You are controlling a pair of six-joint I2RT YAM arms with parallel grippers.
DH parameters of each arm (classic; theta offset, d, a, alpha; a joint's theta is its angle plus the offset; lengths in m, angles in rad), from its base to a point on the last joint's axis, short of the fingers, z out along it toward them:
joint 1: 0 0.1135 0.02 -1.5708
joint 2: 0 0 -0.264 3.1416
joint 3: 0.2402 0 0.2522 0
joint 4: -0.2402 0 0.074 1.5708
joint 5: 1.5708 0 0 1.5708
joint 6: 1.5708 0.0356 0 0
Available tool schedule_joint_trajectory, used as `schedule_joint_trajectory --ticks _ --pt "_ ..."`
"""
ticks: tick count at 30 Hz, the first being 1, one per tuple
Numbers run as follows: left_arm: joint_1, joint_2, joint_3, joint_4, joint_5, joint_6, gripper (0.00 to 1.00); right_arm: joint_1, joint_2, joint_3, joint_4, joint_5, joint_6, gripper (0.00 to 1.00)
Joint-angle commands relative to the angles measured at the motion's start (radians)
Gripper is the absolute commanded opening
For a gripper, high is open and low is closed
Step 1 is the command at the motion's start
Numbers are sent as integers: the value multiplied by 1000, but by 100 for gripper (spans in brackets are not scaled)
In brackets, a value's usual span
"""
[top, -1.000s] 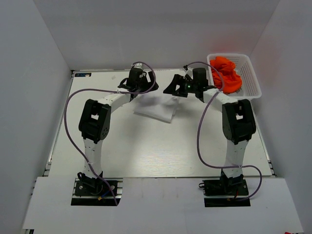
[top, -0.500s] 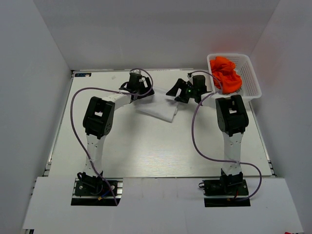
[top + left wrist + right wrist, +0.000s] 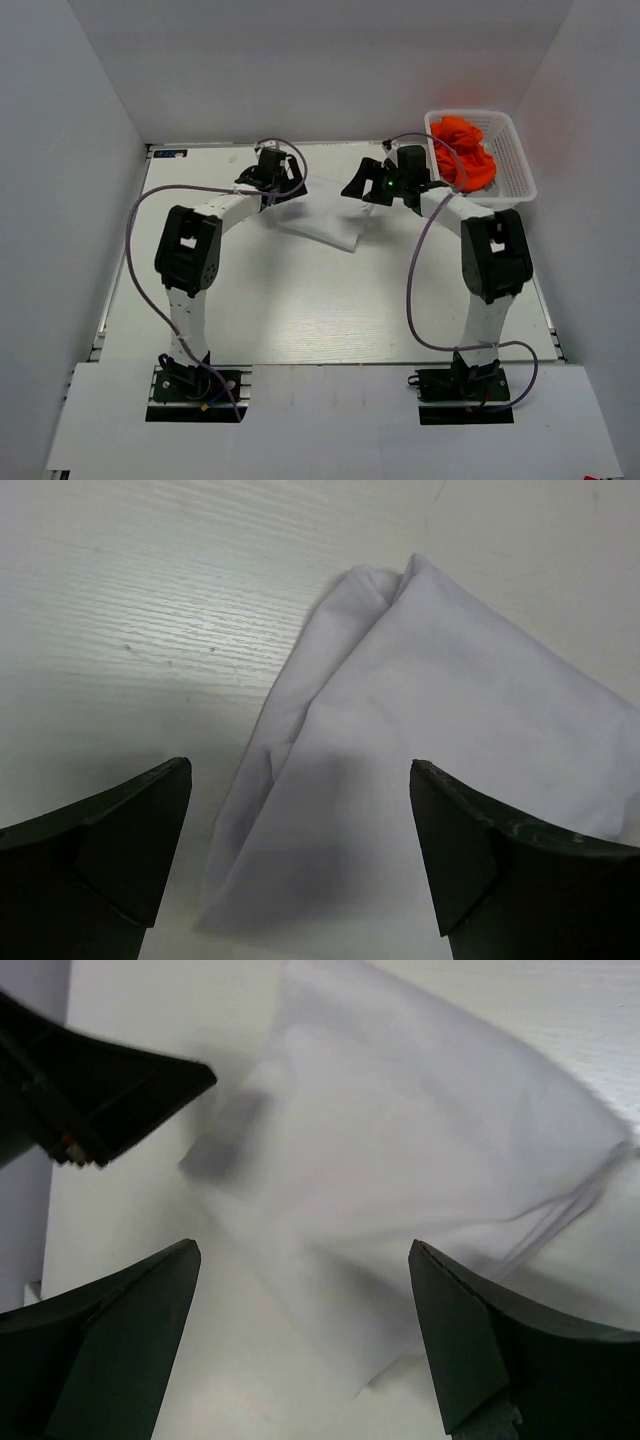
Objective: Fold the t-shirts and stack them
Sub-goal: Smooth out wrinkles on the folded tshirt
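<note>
A folded white t-shirt [image 3: 322,221] lies flat on the table between the two arms. It also shows in the left wrist view [image 3: 430,750] and in the right wrist view [image 3: 400,1170]. My left gripper [image 3: 281,187] is open and empty just above the shirt's far left edge. My right gripper [image 3: 358,186] is open and empty above the shirt's far right corner. Bright orange t-shirts [image 3: 465,152] lie crumpled in the white lattice basket [image 3: 517,165] at the far right.
The basket stands at the table's far right corner, close behind the right arm. White walls close in the table at the left, back and right. Purple cables loop out from both arms.
Both grippers have sunk slightly above the folded white shirt and stand open. The left arm's elbow has swung left and the right arm's elbow right. The shirt stays put.
</note>
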Motion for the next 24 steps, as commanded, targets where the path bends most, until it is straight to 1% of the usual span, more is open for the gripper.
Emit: schedule_joint_trajectory --ticks 1,4,5,6,7,8,9,12,14,17,20,24 --pt "-17 -194 -34 -25 -52 32 100 47 -155 -96 20 -6 -21 91" --pt "-17 -221 -59 -48 81 32 100 76 -177 -165 63 -29 -7 91" --pt "-17 -230 -98 -22 112 32 100 80 -177 -177 100 -40 18 91" --pt "-17 -239 -125 4 176 18 100 91 -177 -205 131 -52 30 91" --pt "-17 -239 -183 73 218 8 100 94 -157 -223 161 -96 41 91" --pt "-17 -239 -204 95 253 -5 100 94 -151 -245 178 -109 68 91" --pt "-17 -239 -221 107 305 -18 100 96 -140 -254 213 -128 77 91" --pt "-17 -190 -254 107 370 -37 100 97 -103 -308 258 -158 116 91" --pt "-17 -146 -266 93 381 -46 100 91 -70 -329 240 -158 114 91" --pt "-17 -124 -295 69 368 -64 100 87 -56 -384 221 -104 113 91" --pt "-17 -135 -339 60 356 -65 100 84 -48 -423 191 -61 105 91" --pt "-17 -188 -378 28 312 -65 100 91 -97 -444 172 -29 75 91"
